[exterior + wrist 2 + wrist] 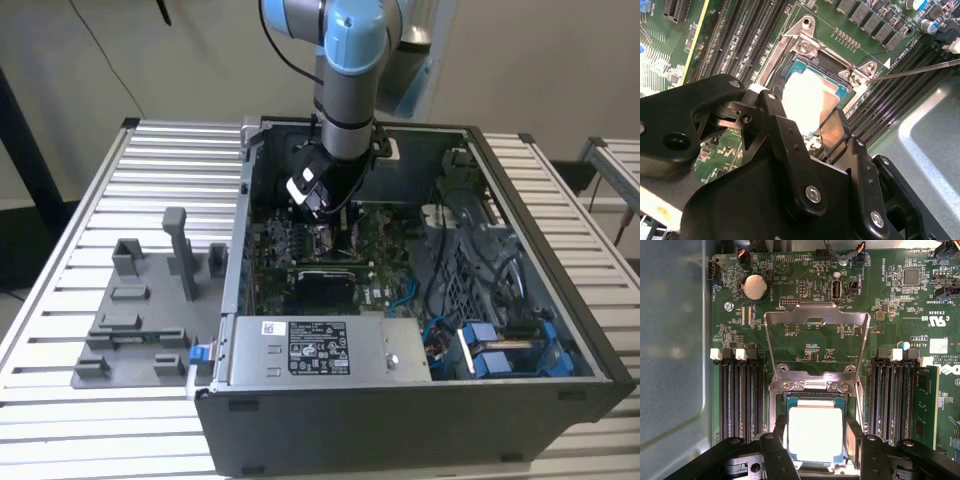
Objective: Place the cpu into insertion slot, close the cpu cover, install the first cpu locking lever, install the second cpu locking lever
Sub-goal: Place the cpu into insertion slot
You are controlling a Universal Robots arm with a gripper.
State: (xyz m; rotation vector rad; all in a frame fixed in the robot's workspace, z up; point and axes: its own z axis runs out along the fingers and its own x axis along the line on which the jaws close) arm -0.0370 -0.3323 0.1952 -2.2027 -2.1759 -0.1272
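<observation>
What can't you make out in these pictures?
First wrist view: the gripper covers one edge of the cpu and of the insertion slot.
Exterior view: the arm hides the insertion slot and cpu.
Both wrist views: glare whitens the cpu's top, so no marking shows.
Second wrist view: a thin metal rod is cut off by the picture's edge.
</observation>
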